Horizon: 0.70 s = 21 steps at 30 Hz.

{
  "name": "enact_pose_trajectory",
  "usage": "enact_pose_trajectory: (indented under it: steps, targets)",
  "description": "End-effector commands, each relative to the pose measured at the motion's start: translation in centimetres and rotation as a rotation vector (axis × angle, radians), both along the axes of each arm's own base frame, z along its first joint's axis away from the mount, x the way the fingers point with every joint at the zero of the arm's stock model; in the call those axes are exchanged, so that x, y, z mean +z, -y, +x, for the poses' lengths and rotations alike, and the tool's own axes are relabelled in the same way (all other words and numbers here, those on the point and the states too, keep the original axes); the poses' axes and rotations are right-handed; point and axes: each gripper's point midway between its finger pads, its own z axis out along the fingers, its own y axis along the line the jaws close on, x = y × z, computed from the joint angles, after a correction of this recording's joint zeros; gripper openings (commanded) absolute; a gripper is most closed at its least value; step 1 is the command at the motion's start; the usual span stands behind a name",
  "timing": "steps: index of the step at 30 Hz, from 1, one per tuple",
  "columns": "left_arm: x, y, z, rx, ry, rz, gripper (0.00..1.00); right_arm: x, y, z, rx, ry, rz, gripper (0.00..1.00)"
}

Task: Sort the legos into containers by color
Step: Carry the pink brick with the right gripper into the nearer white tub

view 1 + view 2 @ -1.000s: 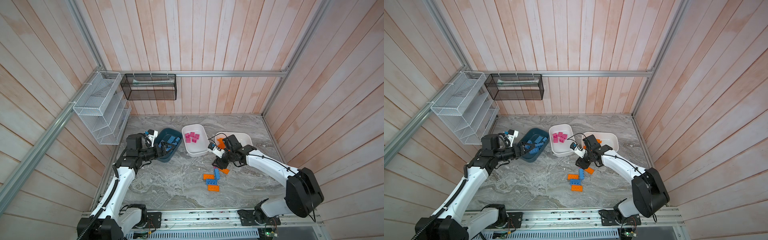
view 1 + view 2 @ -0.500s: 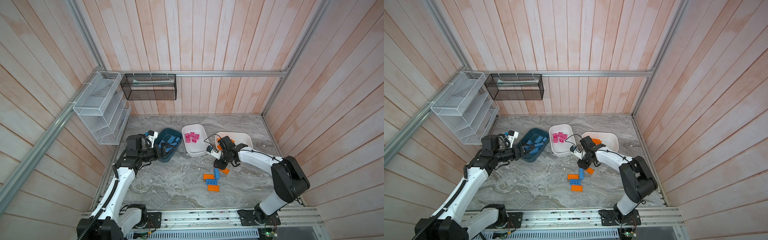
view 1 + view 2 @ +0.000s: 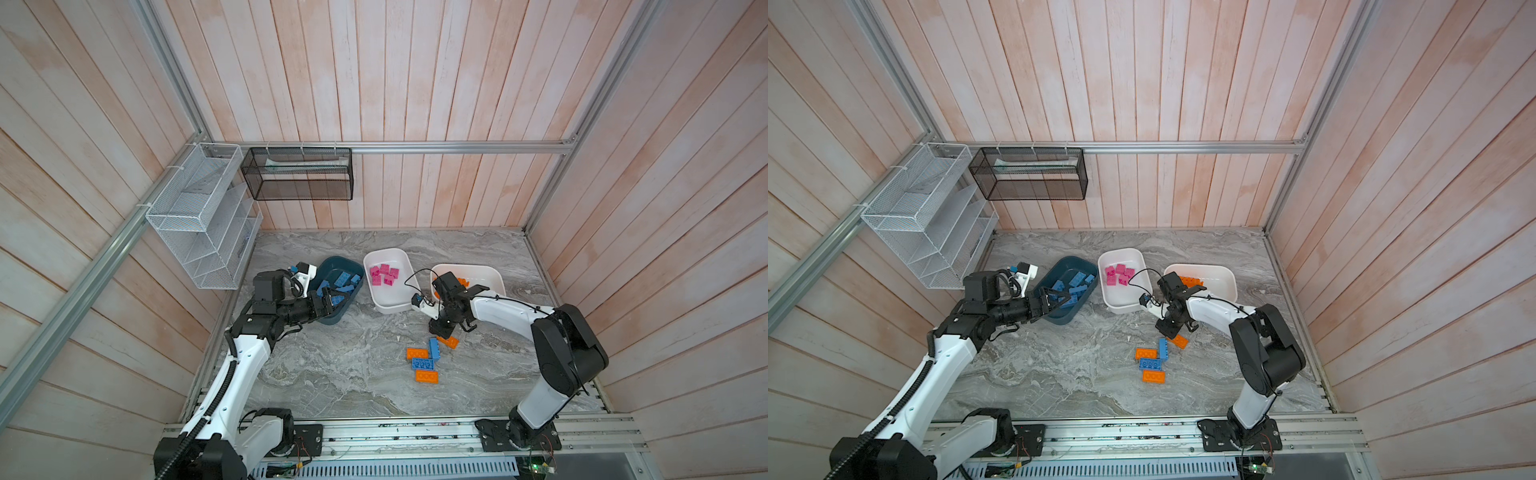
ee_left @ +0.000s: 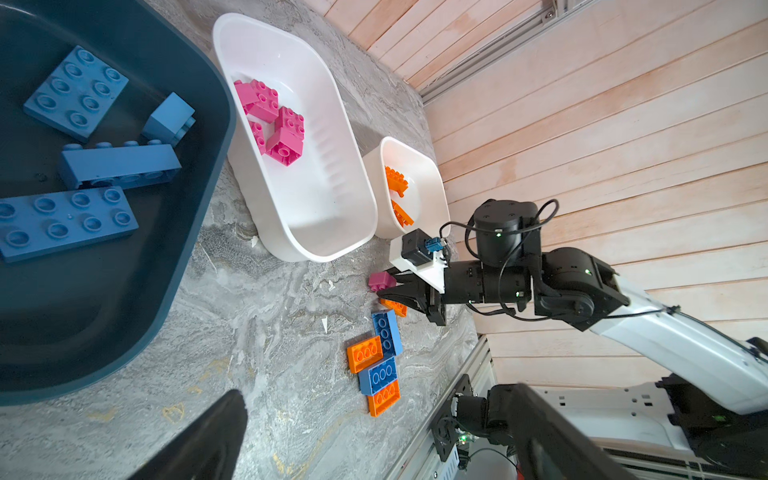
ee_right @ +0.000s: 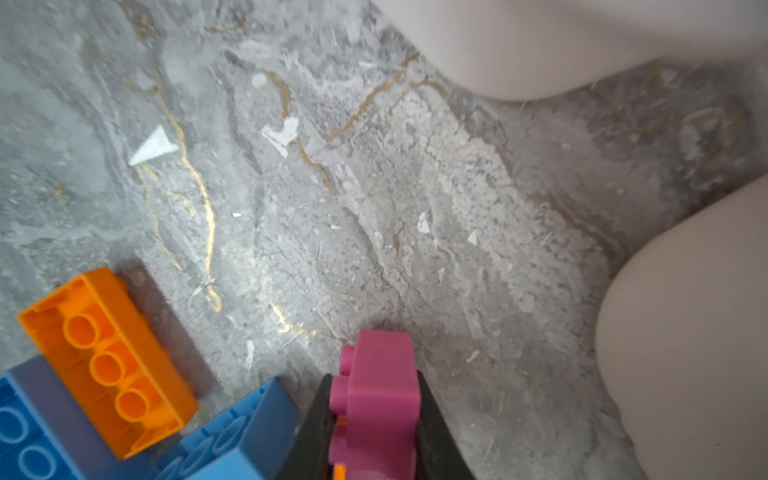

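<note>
1. The right arm has folded its elbow inward since the earlier frame, and its jaws have closed.
2. The white tub [image 3: 394, 297] of pink bricks lies just far-left of the right gripper [image 3: 441, 331]. The right arm is the nearer one.
3. The left gripper [image 3: 330, 300] hangs over the teal tub [image 3: 329, 320], jaws wide and empty.
4. The right gripper's jaws are narrow, clamped on the pink brick [image 5: 376, 395].
5. The pink brick sits at the jaw tips, just far of the loose orange and blue bricks [image 3: 423, 364].
</note>
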Motion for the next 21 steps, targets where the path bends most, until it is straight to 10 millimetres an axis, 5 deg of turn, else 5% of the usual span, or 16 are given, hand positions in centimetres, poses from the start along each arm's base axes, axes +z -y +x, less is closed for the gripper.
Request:
enact_pose_trajectory:
  steps: [1, 6, 10, 15, 21]
  targets:
    - [0.0, -0.4, -0.2, 0.005, 0.013, 0.026, 1.00, 4.2, -1.8, 1.2, -0.005, 0.046, 0.120, 0.15]
    - [0.6, -0.5, 0.2, 0.015, 0.025, 0.025, 1.00, 10.5, -5.8, 3.6, -0.008, 0.123, 0.363, 0.15]
    - [1.0, -0.6, 0.7, 0.022, 0.035, 0.028, 1.00, 12.3, -8.3, 6.1, -0.013, 0.152, 0.474, 0.15]
    - [1.6, -0.7, 0.9, 0.024, 0.045, 0.034, 1.00, 11.2, -10.6, 10.1, -0.028, 0.149, 0.478, 0.14]
    - [1.7, -1.0, 1.0, 0.030, 0.048, 0.046, 1.00, 6.8, -11.0, 13.7, -0.025, 0.191, 0.309, 0.15]
